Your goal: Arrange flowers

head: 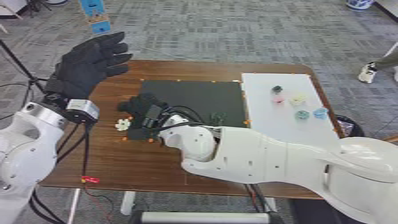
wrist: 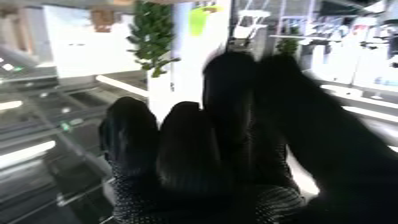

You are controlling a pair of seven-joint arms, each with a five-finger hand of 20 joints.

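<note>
In the head view, the white flower [head: 123, 124] lies on the brown table [head: 98, 165] beside the black mat [head: 200, 92], close to the right hand [head: 140, 105]. It could be knocked aside if the hand is swung low. A green item [head: 218, 118] near the right arm [head: 266, 157] might be brushed by the sleeve-like cables [head: 184, 111]. The pink flower [head: 278, 99] and blue flower [head: 321, 113] are set on the white board [head: 265, 117]. The left hand [head: 84, 65] is raised, open.

In the right wrist view, whether the right hand is open, closed or gripping anything cannot be told; a poor grip could therefore be missed.
</note>
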